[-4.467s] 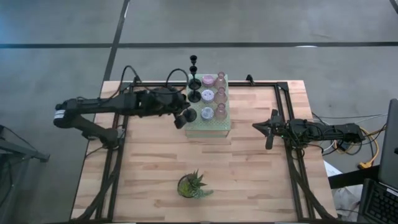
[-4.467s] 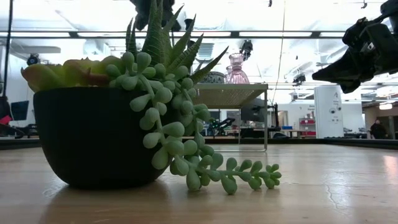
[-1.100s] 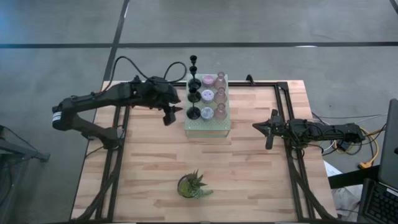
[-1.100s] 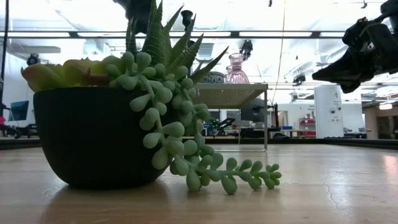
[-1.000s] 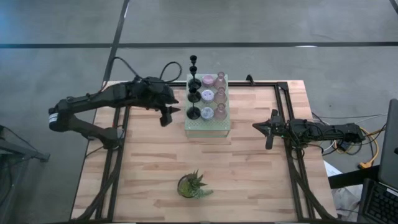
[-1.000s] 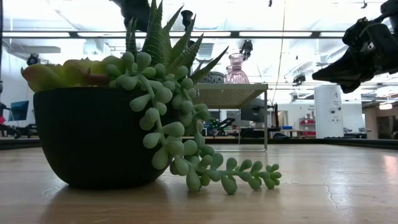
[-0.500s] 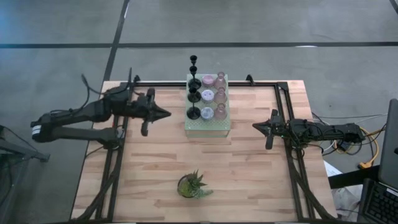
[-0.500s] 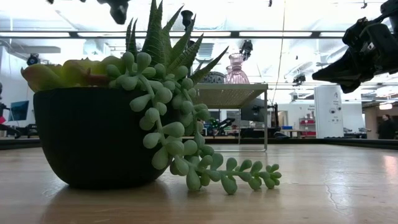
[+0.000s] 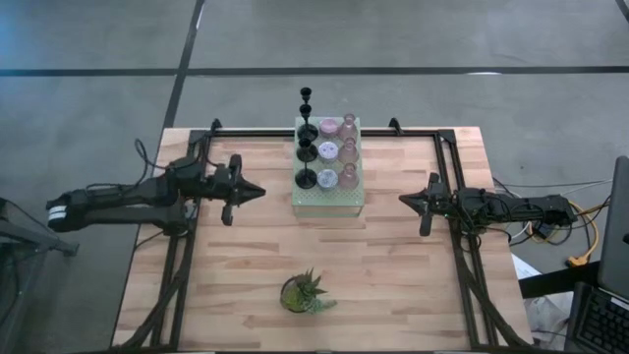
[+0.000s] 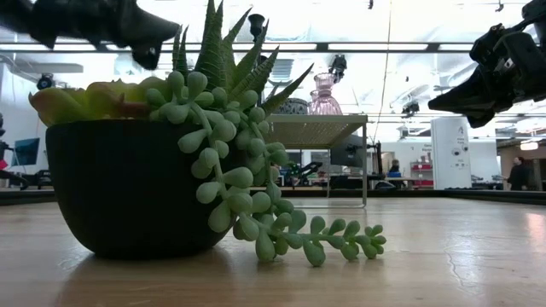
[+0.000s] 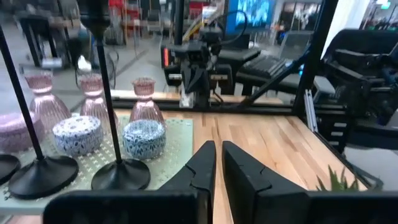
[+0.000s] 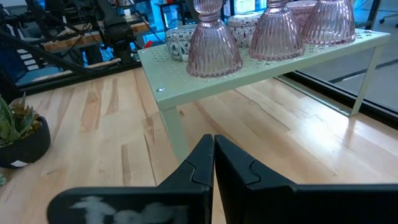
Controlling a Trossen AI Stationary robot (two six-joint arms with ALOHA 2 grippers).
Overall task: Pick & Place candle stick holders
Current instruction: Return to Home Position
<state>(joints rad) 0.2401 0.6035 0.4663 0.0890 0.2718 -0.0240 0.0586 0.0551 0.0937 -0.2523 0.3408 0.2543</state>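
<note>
Nine candle stick holders stand by their bases on the pale green perforated stand at the table's far middle: three black ones with thin stems, three lilac-grey ones and three pink glass ones. My left gripper is shut and empty, left of the stand and pointing past its near edge. In the left wrist view the black bases are left of its fingers. My right gripper is shut and empty, right of the stand. Its wrist view shows the pink holders.
A spiky green potted plant stands near the table's near edge and fills the left of the low view. Bare wood lies between the stand and each gripper. A dark frame runs along the table's edges.
My left gripper has drawn back from the stand toward the table's left edge and come down a little, its arm folding back. It has let go of the nearest black holder, now set down on the stand. The other holders on the stand have kept still.
</note>
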